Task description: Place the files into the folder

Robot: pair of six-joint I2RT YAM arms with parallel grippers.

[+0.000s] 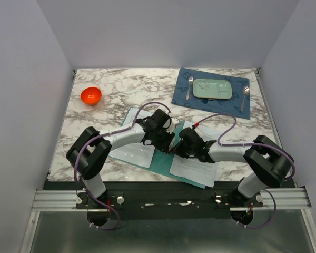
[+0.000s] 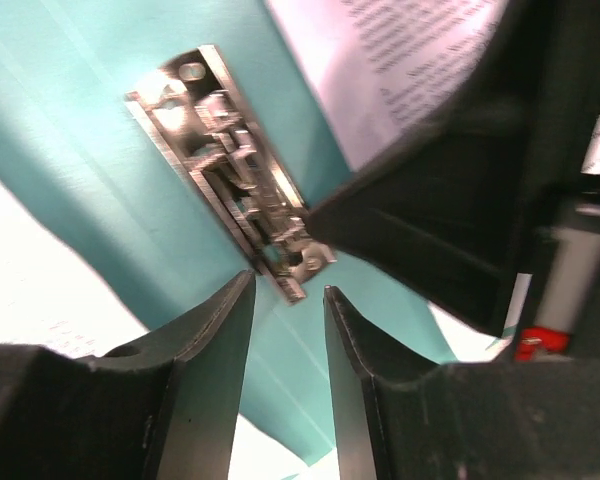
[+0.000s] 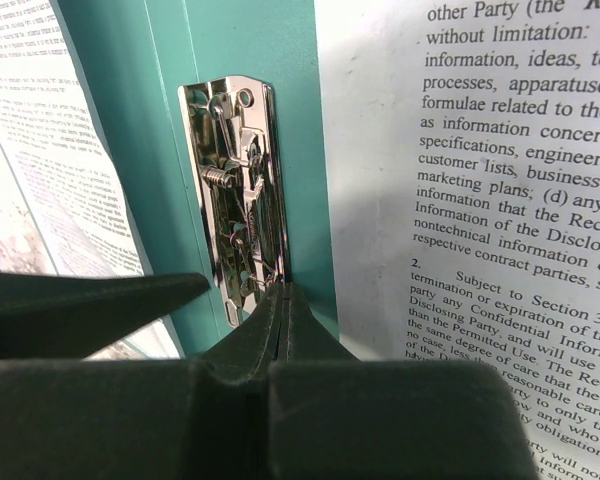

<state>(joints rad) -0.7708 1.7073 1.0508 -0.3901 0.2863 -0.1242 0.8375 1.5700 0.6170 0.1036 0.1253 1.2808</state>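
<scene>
The teal folder (image 1: 163, 161) lies open at the table's middle front. White printed files rest on both leaves, one on the left (image 1: 134, 146) and one on the right (image 1: 194, 168). Both grippers meet over the spine. My left gripper (image 2: 288, 290) stands open with a narrow gap, and the near end of the metal clip (image 2: 230, 170) lies just at its tips. My right gripper (image 3: 283, 292) is shut, with nothing between its fingers. Its tips touch the lower right edge of the clip (image 3: 235, 190), beside the right file (image 3: 480, 150). The middle of the spine is hidden by the arms in the top view.
An orange bowl (image 1: 91, 95) sits at the back left. At the back right a dark blue placemat (image 1: 185, 98) carries a pale green tray (image 1: 212, 88), a fork (image 1: 189, 87) and a spoon (image 1: 245, 96). Grey walls enclose the marble table (image 1: 110, 87).
</scene>
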